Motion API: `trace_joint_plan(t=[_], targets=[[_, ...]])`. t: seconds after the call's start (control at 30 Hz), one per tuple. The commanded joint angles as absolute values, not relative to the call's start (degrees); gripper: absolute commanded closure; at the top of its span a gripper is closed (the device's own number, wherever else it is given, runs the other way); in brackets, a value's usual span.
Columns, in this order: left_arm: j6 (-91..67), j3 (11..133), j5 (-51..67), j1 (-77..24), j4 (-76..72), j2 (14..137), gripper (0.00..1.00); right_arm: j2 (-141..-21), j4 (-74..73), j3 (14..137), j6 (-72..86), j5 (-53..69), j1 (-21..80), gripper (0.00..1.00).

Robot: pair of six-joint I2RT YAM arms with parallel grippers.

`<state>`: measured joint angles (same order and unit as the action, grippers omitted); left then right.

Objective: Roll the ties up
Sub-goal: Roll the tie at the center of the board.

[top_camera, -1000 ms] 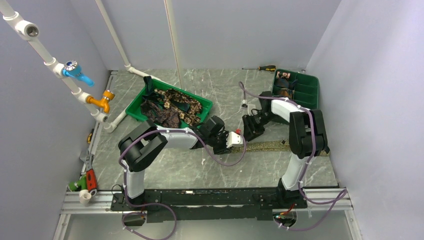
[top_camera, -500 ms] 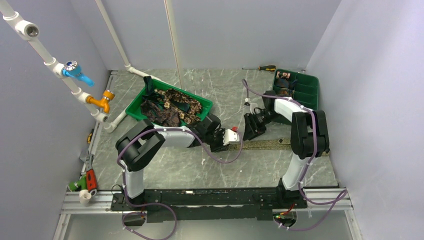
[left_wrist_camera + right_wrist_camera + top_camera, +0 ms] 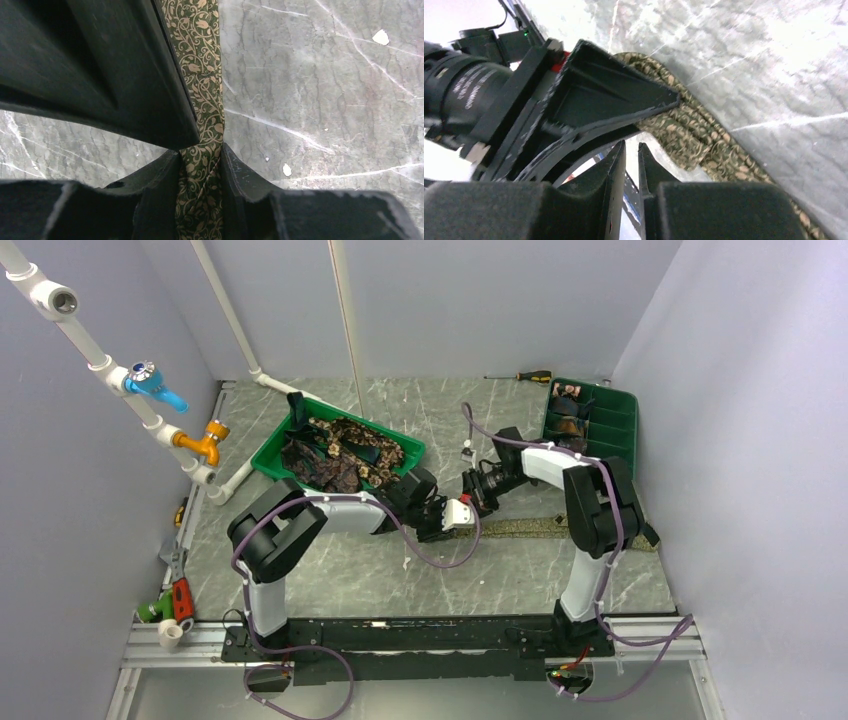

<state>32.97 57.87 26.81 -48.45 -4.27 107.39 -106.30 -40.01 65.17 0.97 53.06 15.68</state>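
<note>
DESK: What is at centre frame?

PHOTOGRAPHER: Two robot arms meet at mid-surface over an olive-green tie (image 3: 525,528) with a tan vine pattern. The left gripper (image 3: 200,162) is clenched on it. Its wrist view shows the fabric pinched and gathered between both fingers (image 3: 162,172).

DESK: And the rest of the tie?

PHOTOGRAPHER: It lies flat as a strip on the grey marbled surface (image 3: 340,575). It runs from the grippers out to the right and passes behind the right arm's upright link.

DESK: The right gripper?

PHOTOGRAPHER: The right gripper (image 3: 630,155) sits just beside the left one, on its far side. In its own wrist view its fingers (image 3: 609,180) are drawn nearly together. Only a slit shows between them, with nothing seen in it. Ahead of them, one finger of the left gripper lies over bunched folds of the tie.

DESK: Background?

PHOTOGRAPHER: A green tray (image 3: 268,462) at rear left holds a heap of loose ties (image 3: 345,455), brown and dark patterned. A second, compartmented green tray (image 3: 618,430) at rear right holds small rolled ties (image 3: 568,425). A screwdriver (image 3: 525,376) lies by the back wall.
</note>
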Motion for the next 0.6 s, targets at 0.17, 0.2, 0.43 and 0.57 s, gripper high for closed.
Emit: trace_joint_plan(t=[0.17, 0.2, 0.43, 0.57], targets=[[32.6, 55.15, 24.19, -46.98, 3.87, 109.32, 0.5, -115.12, -32.66, 61.88, 4.71, 47.95, 16.0, 0.88], [31.55, 54.84, 24.73, -46.24, 3.29, 108.49, 0.43, -115.8, -32.22, 61.66, 4.7, 46.79, 16.0, 0.88], [26.24, 45.63, 29.91, -40.66, -5.19, 95.77, 0.21, -117.71, -33.07, 62.14, 4.19, 43.21, 15.92, 0.91], [29.59, 43.17, 30.6, -40.68, -6.88, 94.49, 0.22, -117.62, -33.21, 61.96, 4.12, 42.82, 15.96, 0.92]])
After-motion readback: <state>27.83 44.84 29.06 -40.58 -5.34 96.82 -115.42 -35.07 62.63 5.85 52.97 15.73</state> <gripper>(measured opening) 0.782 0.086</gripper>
